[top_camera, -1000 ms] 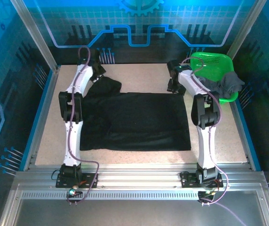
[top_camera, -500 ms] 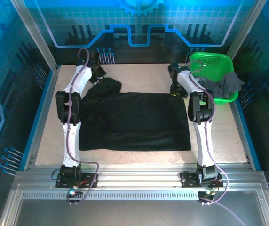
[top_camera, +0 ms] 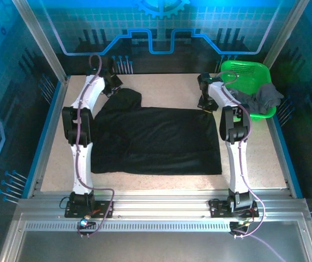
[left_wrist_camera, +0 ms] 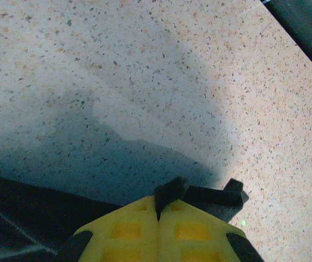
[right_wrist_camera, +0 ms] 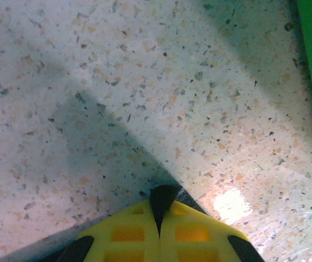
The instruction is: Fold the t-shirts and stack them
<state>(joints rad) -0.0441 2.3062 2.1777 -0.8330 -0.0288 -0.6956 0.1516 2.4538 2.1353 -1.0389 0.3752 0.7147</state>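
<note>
Fingers of the left gripper [left_wrist_camera: 157,206] were clenched on a pinch of the black shirt [top_camera: 161,139] at its far left corner, by the sleeve. The right gripper [right_wrist_camera: 159,210] was likewise clamped on the far right corner. The fold would likely go best with both corners raised together, kept level and taut, then carried toward the near edge. The shirt lay spread across the table [top_camera: 161,90], its left sleeve rumpled. The grey shirt [top_camera: 262,98] hung over the basket [top_camera: 243,66].
</note>
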